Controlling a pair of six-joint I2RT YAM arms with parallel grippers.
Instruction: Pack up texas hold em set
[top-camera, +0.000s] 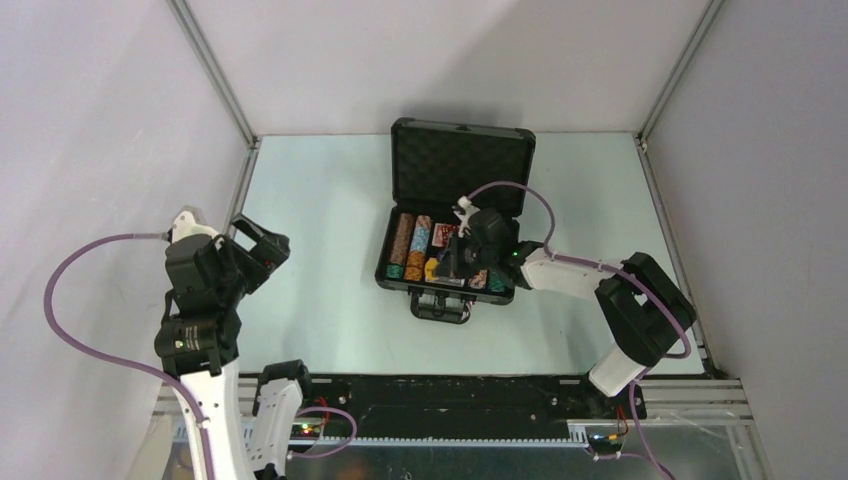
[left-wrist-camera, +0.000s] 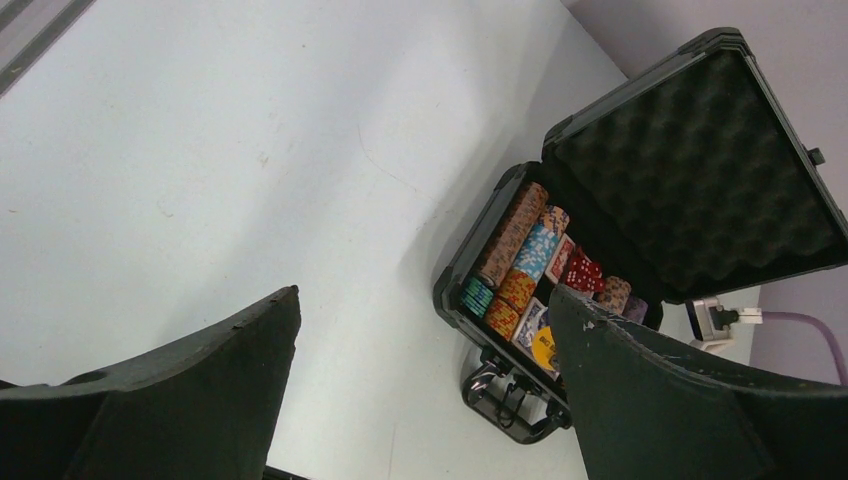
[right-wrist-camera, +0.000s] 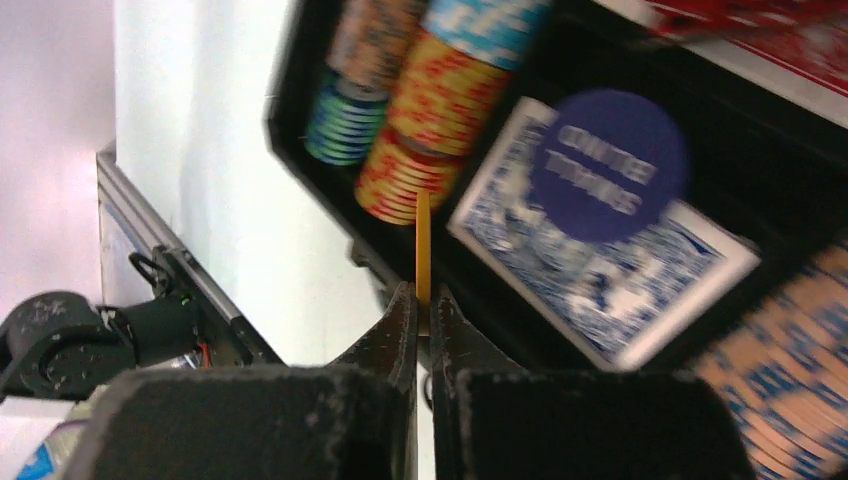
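The black case (top-camera: 384, 270) lies open mid-table, its foam-lined lid (top-camera: 460, 165) standing up at the back. Rows of striped poker chips (top-camera: 404, 243) fill its left side. My right gripper (right-wrist-camera: 424, 300) is shut on a thin yellow round button (right-wrist-camera: 423, 245), held edge-on just above the case's front edge. Beside it a blue round button (right-wrist-camera: 608, 165) rests on a blue-backed card deck (right-wrist-camera: 640, 285). The left wrist view shows red dice (left-wrist-camera: 583, 272) and the yellow button (left-wrist-camera: 543, 347) inside. My left gripper (left-wrist-camera: 422, 300) hangs open and empty, well left of the case.
The case's handle (top-camera: 441, 307) sticks out toward the arm bases. A black rail (top-camera: 450, 395) runs along the near table edge. Grey walls and metal posts enclose the table. My right arm (top-camera: 600, 285) reaches in from the right.
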